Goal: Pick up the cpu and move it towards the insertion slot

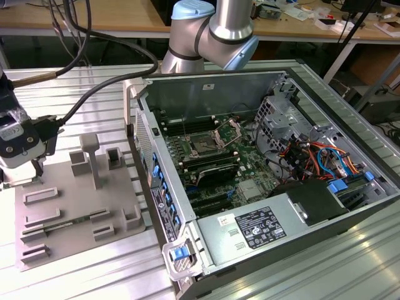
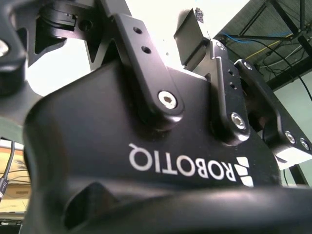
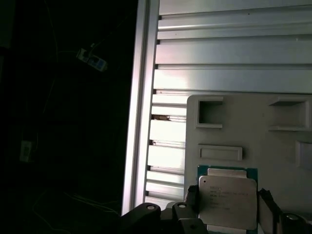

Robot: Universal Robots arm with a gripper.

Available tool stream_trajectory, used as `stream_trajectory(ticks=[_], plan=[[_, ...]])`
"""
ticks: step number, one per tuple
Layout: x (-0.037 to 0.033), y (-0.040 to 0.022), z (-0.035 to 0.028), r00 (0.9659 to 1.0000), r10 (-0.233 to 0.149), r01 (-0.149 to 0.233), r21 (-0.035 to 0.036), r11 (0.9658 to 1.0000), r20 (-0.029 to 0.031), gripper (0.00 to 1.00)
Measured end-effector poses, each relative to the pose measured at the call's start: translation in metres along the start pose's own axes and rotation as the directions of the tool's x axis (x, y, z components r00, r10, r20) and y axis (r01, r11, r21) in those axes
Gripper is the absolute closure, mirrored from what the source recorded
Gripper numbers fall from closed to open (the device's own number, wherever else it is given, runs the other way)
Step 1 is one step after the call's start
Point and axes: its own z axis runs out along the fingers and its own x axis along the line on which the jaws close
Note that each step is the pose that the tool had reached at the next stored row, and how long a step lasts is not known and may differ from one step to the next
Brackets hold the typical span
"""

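Note:
The cpu point(image 3: 226, 201), a flat square chip with a silver top and a thin green rim, lies low over the grey plastic tray point(image 3: 234, 122) in the first wrist view. My gripper point(image 3: 227, 207) is shut on it, one dark finger against each side edge. In the exterior view my gripper point(image 1: 22, 172) hangs at the far left over the tray point(image 1: 81, 206), and the cpu shows as a thin flat plate below its body. The insertion slot point(image 1: 204, 145), a dark square framed by shiny metal with its plate point(image 1: 228, 131) raised, sits on the motherboard inside the open computer case, near the exterior view's middle.
The case's metal side wall point(image 1: 159, 181) stands between tray and motherboard. Raised blocks point(image 1: 94, 156) stick up from the tray. A thick cable point(image 1: 106, 81) trails from the gripper. Coloured wires point(image 1: 319, 156) and a power supply point(image 1: 256, 228) fill the case's right part.

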Motion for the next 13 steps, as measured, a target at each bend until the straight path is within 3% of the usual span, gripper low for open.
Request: stream_trajectory(ticks=[13], plan=[[0.0000, 0.0003, -0.0075, 1.0000, 0.000, 0.000, -0.0011, 1.0000, 0.0000, 0.45]])
